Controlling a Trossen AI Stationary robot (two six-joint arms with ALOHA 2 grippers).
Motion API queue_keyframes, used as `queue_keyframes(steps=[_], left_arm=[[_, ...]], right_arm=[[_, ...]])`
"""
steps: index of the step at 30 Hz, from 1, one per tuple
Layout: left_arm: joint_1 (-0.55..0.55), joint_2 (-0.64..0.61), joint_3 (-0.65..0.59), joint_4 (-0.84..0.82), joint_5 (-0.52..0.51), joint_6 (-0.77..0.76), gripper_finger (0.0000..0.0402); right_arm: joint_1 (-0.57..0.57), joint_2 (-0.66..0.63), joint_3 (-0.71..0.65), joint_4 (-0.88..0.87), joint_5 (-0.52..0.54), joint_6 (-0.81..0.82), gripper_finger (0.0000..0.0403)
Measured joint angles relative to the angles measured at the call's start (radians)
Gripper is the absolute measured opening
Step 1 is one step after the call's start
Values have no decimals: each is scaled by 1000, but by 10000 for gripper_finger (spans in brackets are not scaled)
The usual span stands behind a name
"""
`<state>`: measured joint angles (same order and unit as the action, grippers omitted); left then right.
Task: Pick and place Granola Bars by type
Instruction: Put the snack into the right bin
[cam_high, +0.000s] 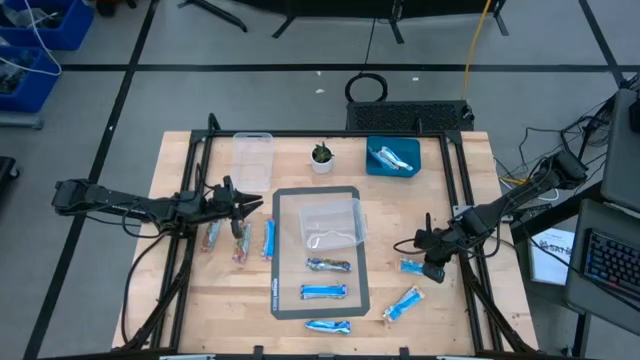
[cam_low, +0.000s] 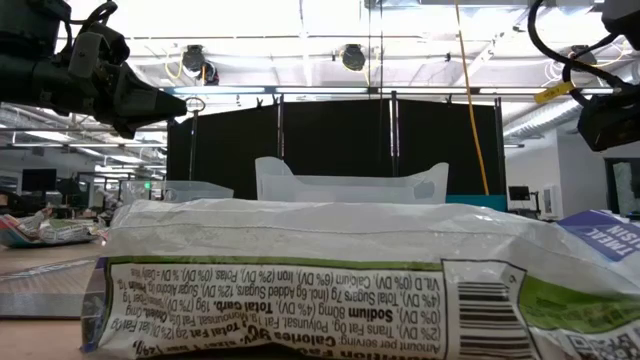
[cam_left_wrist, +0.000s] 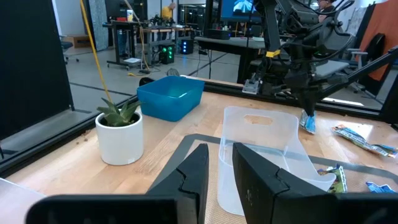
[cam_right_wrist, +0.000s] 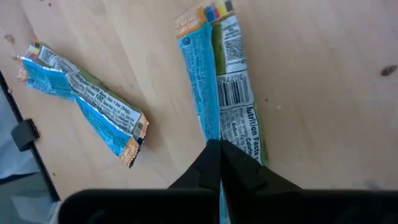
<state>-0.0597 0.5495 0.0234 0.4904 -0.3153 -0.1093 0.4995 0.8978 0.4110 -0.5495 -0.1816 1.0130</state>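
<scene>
On the left of the tabletop the left gripper hangs at about nine o'clock, its fingers a little apart with nothing between them. Just below it three bars lie side by side, two brownish-pink and one blue.

Toward the centre lies a dark-edged mat. A clear tub rests on its upper half, and two blue bars lie on the mat below it, a darker one and a bright one. Another blue bar lies at six o'clock, just off the mat's near edge. At twelve o'clock stand a second clear tub, a small potted plant and a blue bin with a bar inside.

At about three o'clock the right gripper is down on the tabletop, its fingers pinched shut on the edge of a blue bar. A twisted blue bar lies just beside it, toward five o'clock, apart from the held one.
</scene>
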Motion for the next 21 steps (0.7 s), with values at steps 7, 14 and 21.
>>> queue_keyframes(steps=[7, 14, 21], left_arm=[[0, 0, 0, 0, 0, 0, 79], [0, 0, 0, 0, 0, 0, 79], [0, 0, 0, 0, 0, 0, 79]], right_arm=[[0, -1, 0, 58, 125, -158, 0], [0, -44, 0, 199, 290, -349, 0], [0, -104, 0, 278, 387, -489, 0]])
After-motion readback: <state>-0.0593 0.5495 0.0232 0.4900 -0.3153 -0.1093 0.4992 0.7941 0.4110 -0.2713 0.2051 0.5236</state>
